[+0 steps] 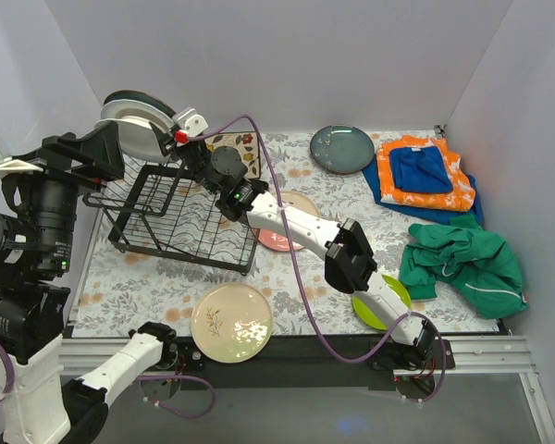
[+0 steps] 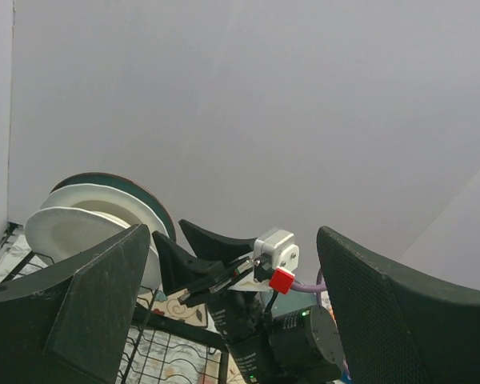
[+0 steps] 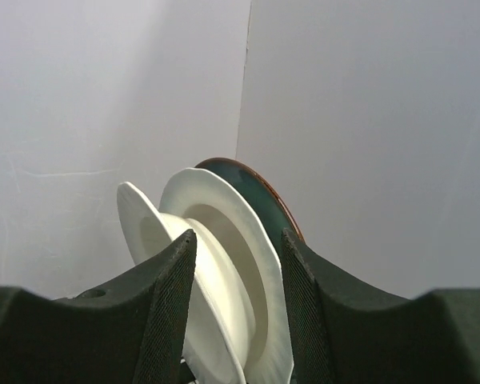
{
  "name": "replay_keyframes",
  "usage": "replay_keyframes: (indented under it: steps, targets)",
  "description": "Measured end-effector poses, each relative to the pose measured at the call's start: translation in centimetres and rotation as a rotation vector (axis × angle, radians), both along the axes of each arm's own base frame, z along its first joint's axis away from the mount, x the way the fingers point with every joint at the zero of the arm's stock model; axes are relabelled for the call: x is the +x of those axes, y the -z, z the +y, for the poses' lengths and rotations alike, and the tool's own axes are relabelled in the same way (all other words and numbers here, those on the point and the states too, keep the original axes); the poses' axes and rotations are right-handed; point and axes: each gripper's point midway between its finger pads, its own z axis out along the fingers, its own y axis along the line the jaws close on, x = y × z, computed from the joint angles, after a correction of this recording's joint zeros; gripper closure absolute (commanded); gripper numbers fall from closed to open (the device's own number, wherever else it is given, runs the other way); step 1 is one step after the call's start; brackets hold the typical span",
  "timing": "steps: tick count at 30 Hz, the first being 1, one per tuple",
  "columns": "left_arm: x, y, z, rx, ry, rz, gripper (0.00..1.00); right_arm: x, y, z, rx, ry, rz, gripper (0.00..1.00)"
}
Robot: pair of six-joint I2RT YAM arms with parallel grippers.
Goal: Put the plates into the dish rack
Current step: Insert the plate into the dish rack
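The black wire dish rack [image 1: 180,222] stands at the left of the table. At its far-left end two white plates [image 3: 224,240] and a dark plate [image 3: 260,196] stand on edge. My right gripper [image 3: 238,320] is open, its fingers straddling the white plates' rims. It also shows from above, as the right gripper [image 1: 169,130], and from the left wrist, as the right gripper [image 2: 172,260]. My left gripper [image 2: 232,280] hangs open and empty beside the rack, facing it. Flat on the table lie a dark blue-grey plate [image 1: 342,148], a pink plate [image 1: 301,205], a cream sprig plate [image 1: 231,322] and a lime green plate [image 1: 393,291].
Folded orange and blue cloths [image 1: 424,171] and a green garment [image 1: 462,259] fill the right side of the table. White walls close in at the back and both sides. My right arm [image 1: 296,222] stretches across the pink and green plates.
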Motion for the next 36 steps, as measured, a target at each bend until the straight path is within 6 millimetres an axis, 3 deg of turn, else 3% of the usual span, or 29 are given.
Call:
replay_keyframes:
  steps: [6,17,28,36]
  targets:
    - [-0.1,-0.2,-0.2,-0.023,0.014,-0.006,0.17,0.8,0.5,-0.4,-0.009,0.027,0.018,0.47]
    - [-1.0,-0.1,0.0,-0.054,0.026,-0.009,0.17,0.5,1.6,-0.2,-0.050,-0.014,0.022,0.28]
    - [-1.5,-0.2,0.1,-0.061,0.030,-0.013,0.17,-0.1,1.7,0.1,-0.069,-0.036,0.019,0.27]
    - [-1.3,-0.1,0.0,-0.059,0.030,-0.009,0.17,1.2,2.3,0.7,-0.065,0.014,-0.005,0.27]
